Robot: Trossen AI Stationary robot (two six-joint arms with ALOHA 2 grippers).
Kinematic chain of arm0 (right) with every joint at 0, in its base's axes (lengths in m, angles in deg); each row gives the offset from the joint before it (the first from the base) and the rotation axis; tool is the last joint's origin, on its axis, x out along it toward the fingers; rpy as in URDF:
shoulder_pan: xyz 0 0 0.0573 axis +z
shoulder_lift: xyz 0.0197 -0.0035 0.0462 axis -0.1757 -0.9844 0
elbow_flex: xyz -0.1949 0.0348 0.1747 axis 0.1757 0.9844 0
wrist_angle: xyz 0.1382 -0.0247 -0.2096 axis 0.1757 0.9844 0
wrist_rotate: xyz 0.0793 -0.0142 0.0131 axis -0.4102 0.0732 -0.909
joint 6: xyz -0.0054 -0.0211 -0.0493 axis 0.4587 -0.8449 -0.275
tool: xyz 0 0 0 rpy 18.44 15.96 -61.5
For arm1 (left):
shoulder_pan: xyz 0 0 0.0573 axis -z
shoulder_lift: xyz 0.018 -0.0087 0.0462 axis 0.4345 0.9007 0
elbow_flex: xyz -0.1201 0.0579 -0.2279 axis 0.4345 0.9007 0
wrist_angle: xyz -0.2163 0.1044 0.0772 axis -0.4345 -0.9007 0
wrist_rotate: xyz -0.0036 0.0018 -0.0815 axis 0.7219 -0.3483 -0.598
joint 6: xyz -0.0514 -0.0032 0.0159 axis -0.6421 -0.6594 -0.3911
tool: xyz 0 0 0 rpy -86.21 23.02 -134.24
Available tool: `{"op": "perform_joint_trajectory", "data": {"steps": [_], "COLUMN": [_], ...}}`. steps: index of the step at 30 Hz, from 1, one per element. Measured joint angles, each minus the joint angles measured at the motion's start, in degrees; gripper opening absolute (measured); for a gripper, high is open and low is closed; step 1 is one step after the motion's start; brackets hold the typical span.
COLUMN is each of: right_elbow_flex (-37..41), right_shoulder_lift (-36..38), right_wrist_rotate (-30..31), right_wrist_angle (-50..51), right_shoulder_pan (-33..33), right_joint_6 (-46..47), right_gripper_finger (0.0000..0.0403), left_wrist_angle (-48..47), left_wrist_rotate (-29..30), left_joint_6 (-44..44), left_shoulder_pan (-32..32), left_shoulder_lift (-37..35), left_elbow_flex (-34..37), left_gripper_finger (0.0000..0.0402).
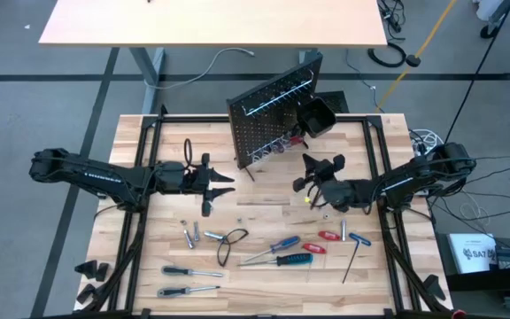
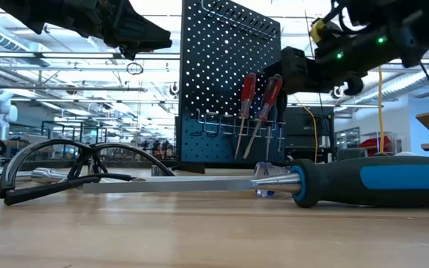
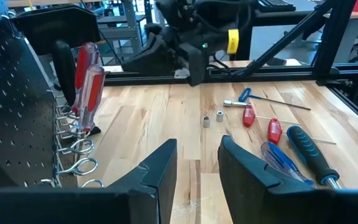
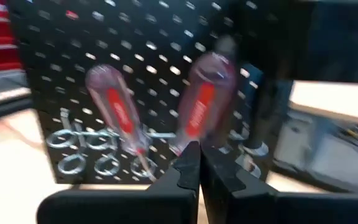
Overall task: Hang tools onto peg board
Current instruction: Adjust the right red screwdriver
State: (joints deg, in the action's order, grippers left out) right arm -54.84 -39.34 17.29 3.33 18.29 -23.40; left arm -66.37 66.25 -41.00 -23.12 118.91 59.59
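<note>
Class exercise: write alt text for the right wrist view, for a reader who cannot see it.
Two red-and-clear screwdrivers hang in wire loops on the black peg board, seen past the right gripper, whose fingers are shut on nothing.

I count one peg board [image 1: 268, 120] standing at the far edge of the table [image 1: 149, 133], with two red screwdrivers [image 4: 194, 112] hanging on it. Near the table's front edge lie two blue-handled screwdrivers [image 1: 292, 260], two black-handled screwdrivers [image 1: 180, 271], two small red-handled tools [image 1: 328, 236], one pair of black safety glasses [image 1: 228, 244] and two small silver bits [image 3: 212, 118].
</note>
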Motion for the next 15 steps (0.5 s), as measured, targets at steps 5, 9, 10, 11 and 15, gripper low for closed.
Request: {"op": "perform_joint_trajectory", "data": {"steps": [5, 9, 10, 11, 15], "right_elbow_flex": [3.98, 4.22, 4.23, 4.24, 4.22], "right_shoulder_lift": [0.02, 0.0, 0.0, 0.0, 0.0], "right_wrist_rotate": [-4.45, -6.7, -7.82, -8.63, -11.84], "right_wrist_angle": [-15.41, -16.62, -16.68, -17.1, -19.38], "right_shoulder_pan": [-2.74, -4.73, -5.34, -6.0, -8.35], "right_joint_6": [-9.14, -9.29, -9.3, -9.35, -10.07], "right_gripper_finger": [0.0, 0.0, 0.0, 0.0, 0.0], "left_wrist_angle": [-0.05, -0.02, -0.01, 0.0, 0.02], "left_wrist_rotate": [-0.01, -0.02, -0.01, -0.02, -0.02], "left_joint_6": [-0.01, 0.0, 0.0, 0.0, 0.0], "left_shoulder_pan": [0.0, 0.0, 0.0, 0.0, 0.0], "left_shoulder_lift": [-0.01, -0.02, 0.0, -0.01, -0.01], "left_elbow_flex": [0.0, 0.0, 0.0, 0.0, 0.0], "left_gripper_finger": [0.0121, 0.0121, 0.0121, 0.0121, 0.0121]}}
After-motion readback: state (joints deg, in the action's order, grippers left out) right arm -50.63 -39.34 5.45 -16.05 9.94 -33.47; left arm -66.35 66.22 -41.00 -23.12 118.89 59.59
